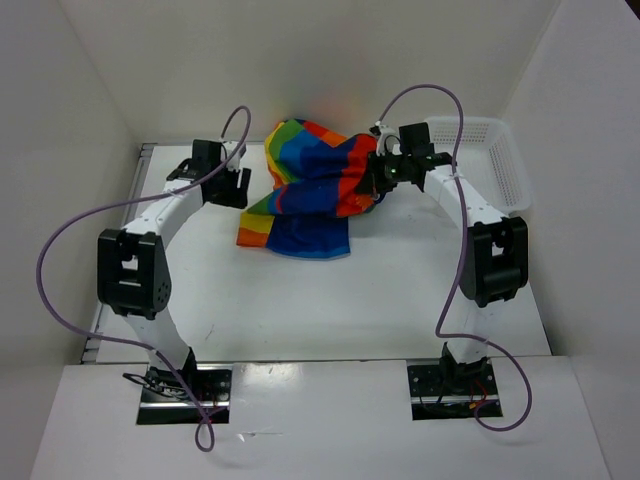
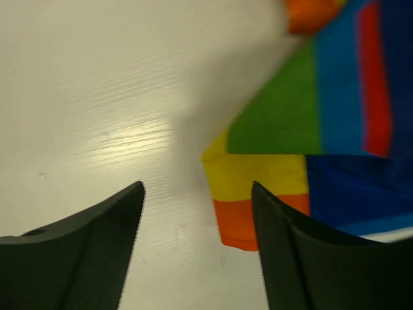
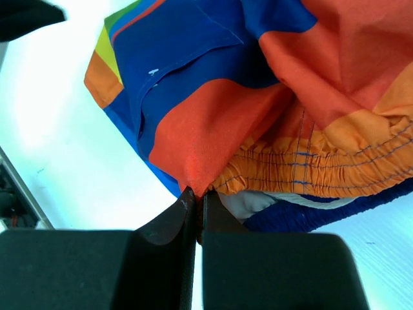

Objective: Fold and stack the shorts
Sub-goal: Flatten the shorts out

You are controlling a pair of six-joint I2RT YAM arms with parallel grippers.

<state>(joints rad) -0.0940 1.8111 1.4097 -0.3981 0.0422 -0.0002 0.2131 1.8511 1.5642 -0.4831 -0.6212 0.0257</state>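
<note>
The rainbow shorts point(image 1: 310, 190) lie crumpled at the back middle of the white table. My right gripper point(image 1: 378, 178) is shut on the shorts' right edge by the orange elastic waistband point(image 3: 322, 165), pinching red cloth point(image 3: 206, 142) and holding that side lifted. My left gripper point(image 1: 238, 186) is open and empty just left of the shorts. In the left wrist view the orange and yellow hem corner point(image 2: 248, 213) lies between its fingers point(image 2: 290, 258), apart from them.
A white lattice basket point(image 1: 490, 160) stands at the back right beside the right arm. White walls close the back and sides. Purple cables loop from both arms. A metal rail point(image 1: 140, 170) runs along the table's left edge.
</note>
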